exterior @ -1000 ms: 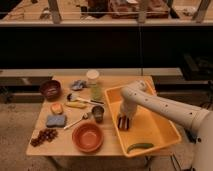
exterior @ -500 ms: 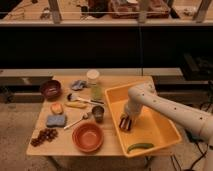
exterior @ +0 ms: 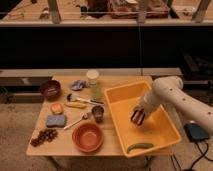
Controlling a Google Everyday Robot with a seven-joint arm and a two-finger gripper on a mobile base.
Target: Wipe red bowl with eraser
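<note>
The red bowl (exterior: 88,137) is wide, shallow and orange-red, and sits upright near the front edge of the wooden table (exterior: 112,148), left of the yellow bin (exterior: 126,90). My gripper (exterior: 137,118) hangs down inside the yellow bin, well above its floor, well to the right of the bowl. I can make out a dark striped eraser, held in the gripper. My white arm (exterior: 170,95) reaches in from the right.
A green vegetable (exterior: 140,146) lies at the bin's front. On the table are a maroon bowl (exterior: 50,89), blue cloth (exterior: 78,85), tall cup (exterior: 93,83), banana (exterior: 76,105), small dark cup (exterior: 98,114), blue sponge (exterior: 56,121) and grapes (exterior: 44,136).
My gripper has moved a little to the right and clearly up inside the yellow bin. The things on the table have not moved.
</note>
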